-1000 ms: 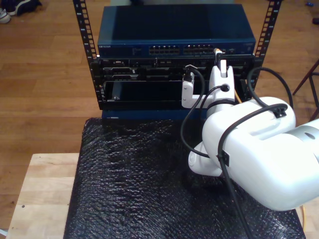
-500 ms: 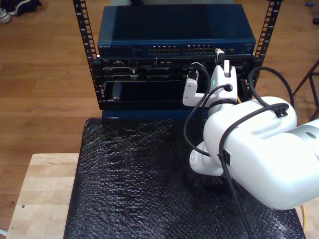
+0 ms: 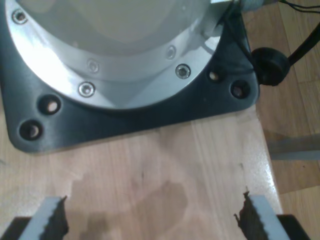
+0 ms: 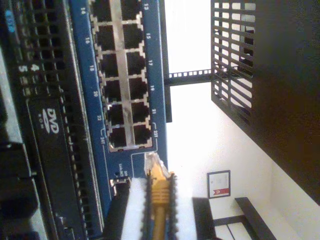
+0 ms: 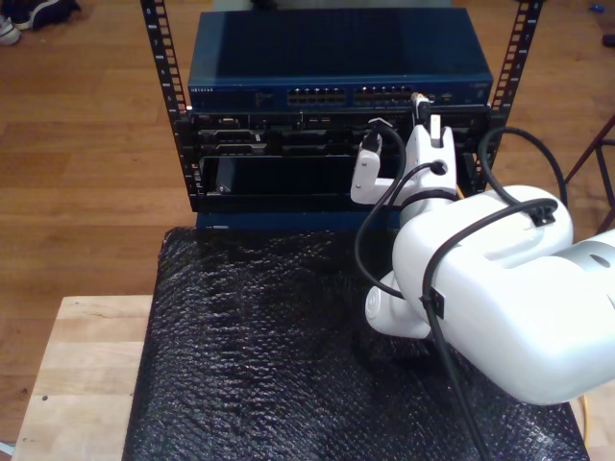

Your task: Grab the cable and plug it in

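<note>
In the first wrist view my first claw (image 3: pixel 152 220) hangs low over a pale wooden table (image 3: pixel 165 170), its two ridged grey fingertips (image 3: pixel 50 217) standing wide apart with bare, faintly stained wood between them; ahead of the claw sits a dark base plate (image 3: pixel 220 107) with bolt holes, carrying a round brushed-metal flange (image 3: pixel 125 75) studded with screws. In the second wrist view my second claw (image 4: pixel 157 200) is pinched narrow on the cable (image 4: pixel 160 210), whose yellow-orange boot runs between the pads and ends in a small clear plug (image 4: pixel 152 162); that plug tip sits just short of the blue switch (image 4: pixel 155 75), close beside the last pair of square ports (image 4: pixel 130 135) in a numbered double row, not yet seated in any port. A black drive front marked DVD (image 4: pixel 50 122) lies to one side of the claw, glossy and flat. In the exterior view the second arm (image 5: pixel 490 298), bulky white and smooth with black hoses looped over it, reaches forward from the exterior view's right across a crinkled black mat (image 5: pixel 259 355) toward the rack (image 5: pixel 173 106); my second claw (image 5: pixel 423 113) is raised at the switch's port row, with the plug end a small pale speck just above it.
</note>
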